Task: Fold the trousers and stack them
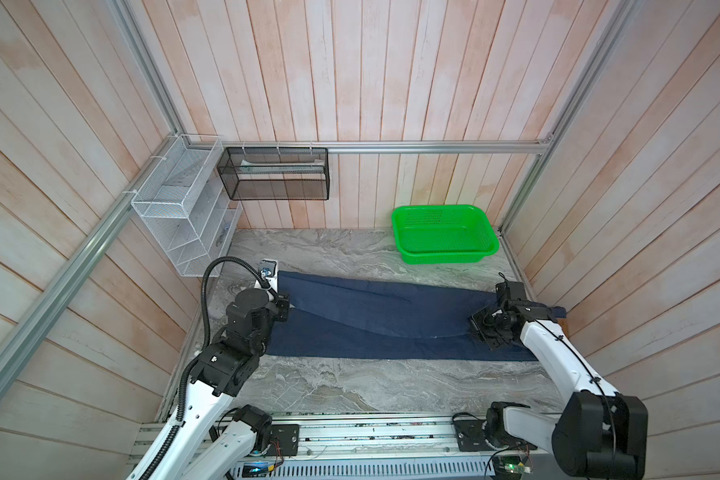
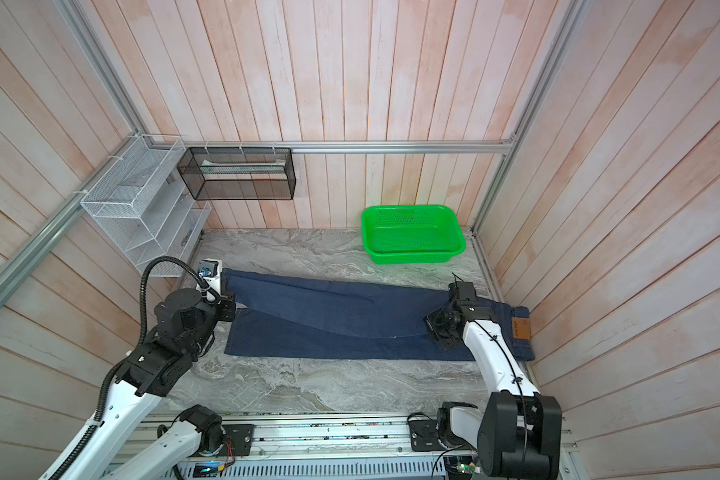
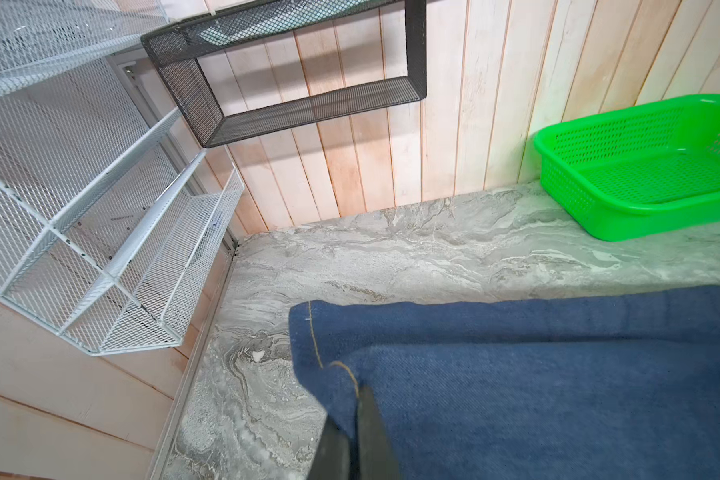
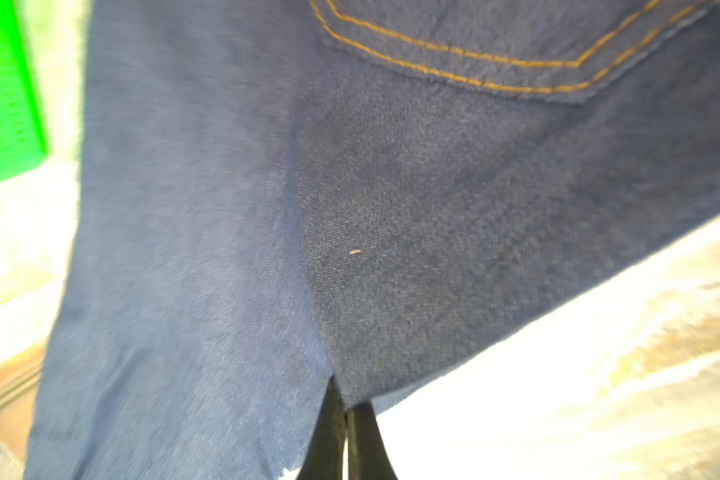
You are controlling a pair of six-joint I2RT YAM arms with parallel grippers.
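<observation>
The trousers [image 1: 371,316] lie on the grey marbled table [image 1: 350,386], their long axis running from one gripper to the other. The leg ends are at the left gripper [image 3: 356,399], and the waist with its brown patch [image 2: 521,328] is just past the right gripper [image 4: 344,405]. Both grippers are pinched tight on denim: the left on a hem corner, the right on a cloth edge near the back pocket. A green basket [image 1: 449,255] sits beyond the right gripper by the plank wall [image 1: 371,83]. A white wire rack [image 1: 175,216] hangs beyond the left gripper.

The top views are bright and clear. The right wrist view is blurry, and the table [image 4: 566,399] glares white.
</observation>
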